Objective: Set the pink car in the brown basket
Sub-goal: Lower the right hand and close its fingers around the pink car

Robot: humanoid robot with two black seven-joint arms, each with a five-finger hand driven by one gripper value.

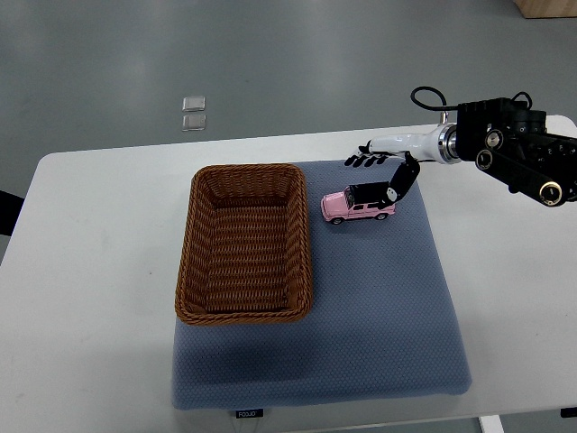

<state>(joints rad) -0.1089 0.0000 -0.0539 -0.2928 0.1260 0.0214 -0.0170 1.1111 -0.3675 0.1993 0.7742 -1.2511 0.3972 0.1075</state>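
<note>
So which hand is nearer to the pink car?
The right hand. It hangs open just above the pink car, at its far right end. The left hand is barely in view, at the left edge.

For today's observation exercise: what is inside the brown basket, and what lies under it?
The brown basket holds nothing; only its woven floor shows. It sits on a blue-grey mat, which covers part of the white table. Whatever lies directly beneath the basket is hidden.

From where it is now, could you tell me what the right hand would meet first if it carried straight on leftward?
Probably the pink car, under its fingers; beyond it, the basket. Height is unclear.
</note>
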